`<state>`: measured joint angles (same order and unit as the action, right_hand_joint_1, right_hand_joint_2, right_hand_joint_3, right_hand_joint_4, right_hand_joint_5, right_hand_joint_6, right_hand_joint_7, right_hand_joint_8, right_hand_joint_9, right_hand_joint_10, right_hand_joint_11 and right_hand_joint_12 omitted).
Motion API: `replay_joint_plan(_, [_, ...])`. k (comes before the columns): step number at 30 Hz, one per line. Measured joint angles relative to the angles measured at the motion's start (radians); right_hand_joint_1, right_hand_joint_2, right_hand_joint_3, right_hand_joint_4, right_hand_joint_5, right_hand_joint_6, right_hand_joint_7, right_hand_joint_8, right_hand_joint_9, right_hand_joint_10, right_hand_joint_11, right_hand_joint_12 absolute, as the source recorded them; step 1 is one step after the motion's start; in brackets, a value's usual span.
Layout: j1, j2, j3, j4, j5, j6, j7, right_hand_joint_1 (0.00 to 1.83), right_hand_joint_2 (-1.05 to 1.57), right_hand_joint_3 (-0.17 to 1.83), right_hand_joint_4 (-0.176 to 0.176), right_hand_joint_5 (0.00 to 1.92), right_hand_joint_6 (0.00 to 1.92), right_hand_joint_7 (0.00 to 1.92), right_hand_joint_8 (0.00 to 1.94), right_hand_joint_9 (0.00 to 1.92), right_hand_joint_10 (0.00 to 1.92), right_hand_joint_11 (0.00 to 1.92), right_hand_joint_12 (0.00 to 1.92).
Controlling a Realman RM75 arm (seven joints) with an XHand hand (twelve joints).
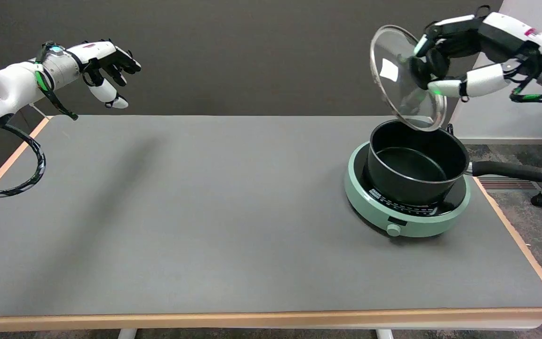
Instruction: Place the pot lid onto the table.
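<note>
From the head view, my desk [205, 212] is grey-matted with a wood edge, before a dark wall. My right hand [459, 61] grips the glass pot lid [395, 70], tilted above the black pot [417, 165] on the green cooktop [407, 221]. No writing is readable.

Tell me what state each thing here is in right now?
pot lid: lifted off, tilted, held in the air above the pot.
right hand: grips the lid's knob.
pot: uncovered, looks empty, sitting on the cooker.
cooker: on the table, no display light visible.
</note>
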<state>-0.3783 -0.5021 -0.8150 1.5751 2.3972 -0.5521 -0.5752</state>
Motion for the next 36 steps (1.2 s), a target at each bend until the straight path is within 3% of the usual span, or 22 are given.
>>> replay_joint_plan(18, [0.153,0.014,-0.236,0.154,-0.155,0.2,0.123,1.37,0.83,0.59,0.176,0.76,1.11,0.96,1.2,0.87,1.31,0.69,1.29])
replay_joint_plan(36, [0.218,-0.01,-0.344,0.251,-0.294,0.347,0.175,1.37,0.82,0.6,0.176,0.76,1.12,0.96,1.21,0.87,1.33,0.69,1.3])
